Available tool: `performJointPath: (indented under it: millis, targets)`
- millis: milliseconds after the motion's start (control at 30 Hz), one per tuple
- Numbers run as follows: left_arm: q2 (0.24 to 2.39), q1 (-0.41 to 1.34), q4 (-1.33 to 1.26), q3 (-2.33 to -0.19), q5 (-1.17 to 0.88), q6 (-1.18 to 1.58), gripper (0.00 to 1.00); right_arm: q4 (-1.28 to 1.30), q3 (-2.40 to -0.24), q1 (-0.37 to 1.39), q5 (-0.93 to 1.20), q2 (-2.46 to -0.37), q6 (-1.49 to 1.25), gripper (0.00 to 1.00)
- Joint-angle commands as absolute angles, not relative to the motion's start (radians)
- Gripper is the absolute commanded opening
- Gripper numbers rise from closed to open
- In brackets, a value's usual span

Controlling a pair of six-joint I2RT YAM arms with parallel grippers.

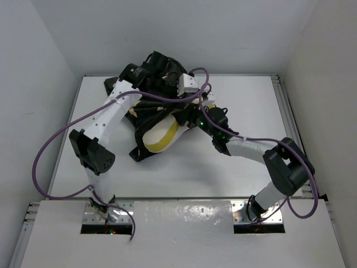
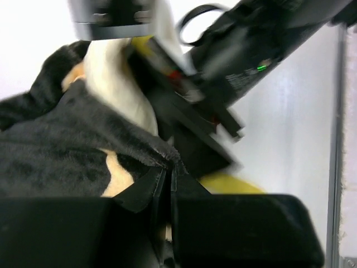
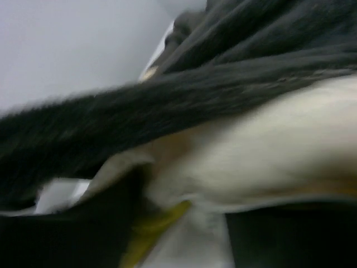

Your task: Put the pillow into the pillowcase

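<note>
Pillow (image 1: 162,137) sits partly inside pillowcase (image 1: 149,114), left end effector (image 2: 169,178) clenched on its fabric, right end effector (image 3: 178,237) grip indiscernible.

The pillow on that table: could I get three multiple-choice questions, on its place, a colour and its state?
1. Where does the pillow lie?
A. near the middle of the table
B. at the far right corner
C. hanging off the near edge
2. What colour is its edge trim?
A. red
B. yellow
C. blue
3. How does it sit with the black pillowcase?
A. fully inside
B. lying apart from it
C. partly inside, one end showing
Answers: 1 A, seen mid-table from above; 2 B, a yellow strip edges the exposed end; 3 C, black fabric covers part, the cream end sticks out.
</note>
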State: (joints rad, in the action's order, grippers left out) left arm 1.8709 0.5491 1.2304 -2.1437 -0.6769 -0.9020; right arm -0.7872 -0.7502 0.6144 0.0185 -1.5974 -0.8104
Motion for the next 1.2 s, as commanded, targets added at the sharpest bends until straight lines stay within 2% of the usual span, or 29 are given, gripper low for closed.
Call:
performJointPath:
  millis: [0,67,133,167,267,367,433,500,533,600,633,667,800,833,867,967,1000,1100,1167]
  targets:
    - [1.691,0.537,1.111,-2.117,-0.795,-0.696,0.00,-0.540,-0.789,0.555,0.193,-1.606,-0.659,0.72]
    - [1.680,0.485,0.981,-2.057,-0.619,-0.599,0.00,-0.436,-0.758,0.540,0.378,-1.511,-0.562,0.77]
    - [1.683,0.419,0.908,-2.037,-0.528,-0.551,0.00,-0.346,-0.710,0.514,0.530,-1.416,-0.380,0.77]
    - [1.687,0.388,0.894,-2.028,-0.472,-0.525,0.00,-0.184,-0.718,0.500,0.599,-1.313,-0.286,0.76]
    - [1.700,0.359,0.882,-2.028,-0.468,-0.520,0.00,0.156,-0.791,0.494,0.600,-1.144,-0.155,0.76]
    - [1.707,0.368,0.891,-2.048,-0.503,-0.538,0.00,0.280,-0.868,0.473,0.613,-1.059,-0.072,0.48]
    - [1.713,0.380,0.926,-2.074,-0.520,-0.564,0.00,0.240,-0.871,0.414,0.653,-1.037,-0.087,0.35]
    - [1.710,0.406,0.972,-2.080,-0.515,-0.629,0.00,0.187,-0.865,0.355,0.657,-1.026,-0.136,0.33]
    - [1.700,0.413,0.985,-2.082,-0.499,-0.667,0.00,0.122,-0.861,0.332,0.643,-1.028,-0.162,0.44]
    - [1.686,0.422,1.014,-2.080,-0.479,-0.692,0.00,0.068,-0.859,0.246,0.612,-1.054,-0.230,0.85]
    - [1.675,0.422,1.022,-2.079,-0.471,-0.713,0.00,0.043,-0.864,0.215,0.608,-1.078,-0.247,0.95]
    - [1.668,0.414,1.029,-2.080,-0.471,-0.722,0.00,0.052,-0.876,0.168,0.609,-1.109,-0.248,0.99]
    - [1.635,0.399,1.055,-2.106,-0.489,-0.750,0.00,0.208,-0.981,0.126,0.531,-1.335,-0.119,0.97]
    - [1.632,0.397,1.055,-2.112,-0.495,-0.750,0.00,0.209,-0.977,0.127,0.503,-1.357,-0.086,0.94]
    - [1.632,0.397,1.063,-2.117,-0.503,-0.752,0.00,0.201,-0.951,0.139,0.479,-1.376,-0.016,0.84]
    - [1.631,0.399,1.074,-2.135,-0.532,-0.756,0.00,0.065,-0.835,0.147,0.423,-1.407,0.067,0.73]
    - [1.632,0.399,1.084,-2.143,-0.543,-0.761,0.00,0.011,-0.800,0.147,0.422,-1.408,0.071,0.74]
    - [1.628,0.403,1.107,-2.149,-0.558,-0.776,0.00,-0.303,-0.713,0.164,0.417,-1.423,0.063,0.93]
    - [1.615,0.405,1.124,-2.146,-0.563,-0.785,0.00,-0.336,-0.750,0.175,0.443,-1.482,0.066,0.96]
